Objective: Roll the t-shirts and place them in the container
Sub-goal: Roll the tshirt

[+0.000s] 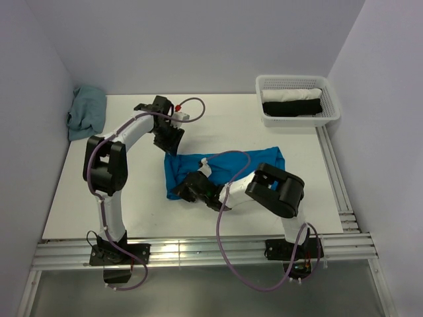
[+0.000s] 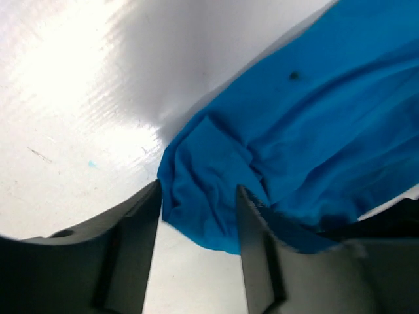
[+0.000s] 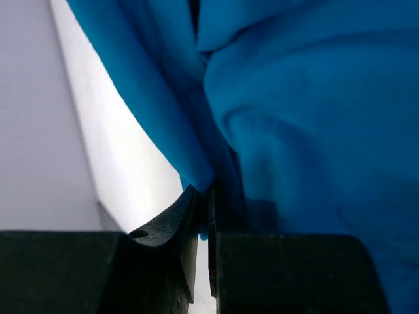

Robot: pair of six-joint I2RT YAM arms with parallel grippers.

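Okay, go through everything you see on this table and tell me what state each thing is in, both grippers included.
bright turquoise-blue fabric tee: folded into a long band, lying flat, not yet rolled.
left gripper: open, a corner of the tee between its jaws.
right gripper: shut on the tee's edge.
white plastic mesh basket: upright, holding a white roll and a black roll.
dull teal cloth: crumpled, far left corner.

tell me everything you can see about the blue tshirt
The turquoise tee is soft, wrinkled fabric, bunched into a rough band lying flat on the white table. The left gripper stands open astride its far-left corner; the right gripper is pinched shut on its near-left edge.
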